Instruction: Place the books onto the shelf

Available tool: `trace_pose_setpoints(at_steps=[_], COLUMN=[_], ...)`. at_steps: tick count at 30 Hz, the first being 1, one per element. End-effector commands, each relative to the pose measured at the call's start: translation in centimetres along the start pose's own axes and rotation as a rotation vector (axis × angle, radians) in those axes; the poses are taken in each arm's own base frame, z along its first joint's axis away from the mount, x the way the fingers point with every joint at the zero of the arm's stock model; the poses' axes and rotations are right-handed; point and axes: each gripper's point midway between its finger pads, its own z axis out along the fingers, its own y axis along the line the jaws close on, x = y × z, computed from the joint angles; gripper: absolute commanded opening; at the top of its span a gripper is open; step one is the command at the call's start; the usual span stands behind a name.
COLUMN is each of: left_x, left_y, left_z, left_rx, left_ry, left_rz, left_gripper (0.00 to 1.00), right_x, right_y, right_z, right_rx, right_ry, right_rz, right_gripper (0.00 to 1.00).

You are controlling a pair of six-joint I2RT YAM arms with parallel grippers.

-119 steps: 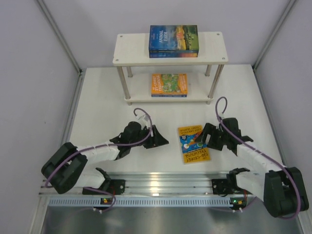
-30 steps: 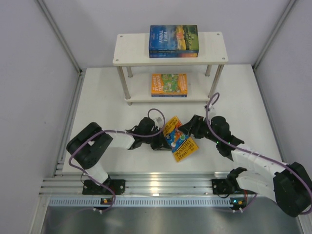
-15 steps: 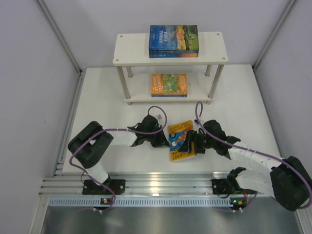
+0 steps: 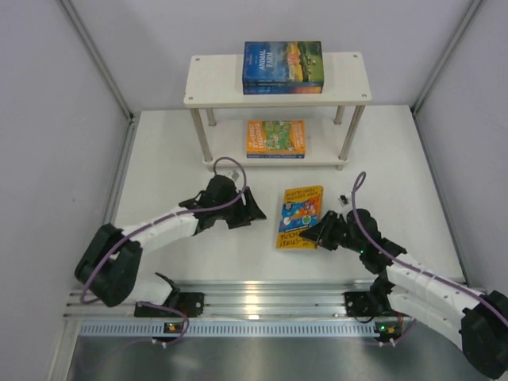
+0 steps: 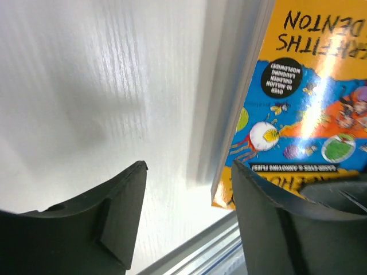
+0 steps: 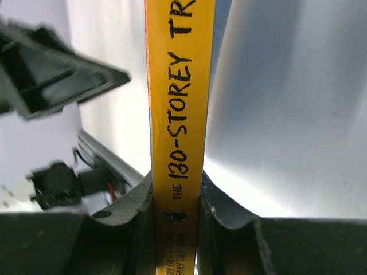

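My right pincer (image 6: 176,189) is clamped on the spine of the yellow book (image 4: 300,216), which is held just above the table (image 4: 175,167) before the shelf (image 4: 214,83), while my left pincer (image 4: 255,209) stands apart beside it.

The left gripper (image 4: 260,211), closed at the left edge of the orange-yellow illustrated paperback book (image 4: 300,214) a second earlier, spread its jaws, let go and drew back to the left, ending just beside that edge. The right gripper (image 4: 311,232) went from wide open to pinching the book's spine near its lower right corner. The book turned from a slant to nearly straight and was held just above the white counter (image 4: 159,175), farther up than four seconds before.
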Motion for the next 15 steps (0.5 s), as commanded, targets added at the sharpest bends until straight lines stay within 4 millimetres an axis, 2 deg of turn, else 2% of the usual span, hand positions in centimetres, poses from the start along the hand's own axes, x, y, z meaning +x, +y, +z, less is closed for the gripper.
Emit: trace_pose_setpoints(at_steps=[1,3,4,5,6,7,8,9,11,12,13,15], left_x=[-1.9,-1.7,-1.8,-1.4,-1.4,-0.7,-0.1,-0.6,0.2,-0.5,-0.2,-0.8], left_y=[-1.4,-1.9,-3.0,-3.1,-4.1,-4.9,-4.8,-6.6,-6.8,-8.5,-7.9,-8.0], left_z=[-4.9,-6.5,-8.0,-8.3,-9.6,-10.2,-10.2,-11.6,-12.0,-13.9,-13.7,-14.6], left_rx=[0.093,0.137,0.191,0.219,0.279,0.330,0.359,0.464,0.549,0.662,0.667,0.692], left_ry=[-0.105,-0.128,-0.155,-0.159,-0.176,-0.149,-0.138,-0.179,-0.164,-0.206,-0.207,-0.260], left_rz=[-0.029,-0.036,-0.050,-0.063,-0.092,-0.104,-0.129,-0.120,-0.214,-0.233,-0.257,-0.268], left_gripper=[0.69,0.77,0.79,0.81,0.84,0.85,0.86,0.87,0.88,0.89,0.91,0.92], right_x=[-6.3,-7.0,-8.3,-8.6,-8.5,-9.2,-9.3,-8.9,-9.3,-8.8,-9.0,-8.3], right_y=[7.9,9.4,9.9,10.3,11.3,11.2,11.5,12.6,13.1,14.2,14.1,15.8], right_z=[-2.5,-3.4,-4.2,-4.5,-4.8,-5.0,-5.1,-5.3,-5.1,-5.2,-4.9,-5.1], right_rx=[-0.275,-0.312,-0.319,-0.330,-0.356,-0.350,-0.362,-0.403,-0.410,-0.428,-0.407,-0.445], right_ry=[-0.306,-0.360,-0.432,-0.453,-0.461,-0.511,-0.521,-0.517,-0.550,-0.533,-0.565,-0.563], right_rz=[0.104,0.148,0.172,0.203,0.217,0.249,0.295,0.310,0.363,0.372,0.385,0.412], right_gripper=[0.00,0.00,0.00,0.00,0.00,0.00,0.00,0.00,0.00,0.00,0.00,0.00])
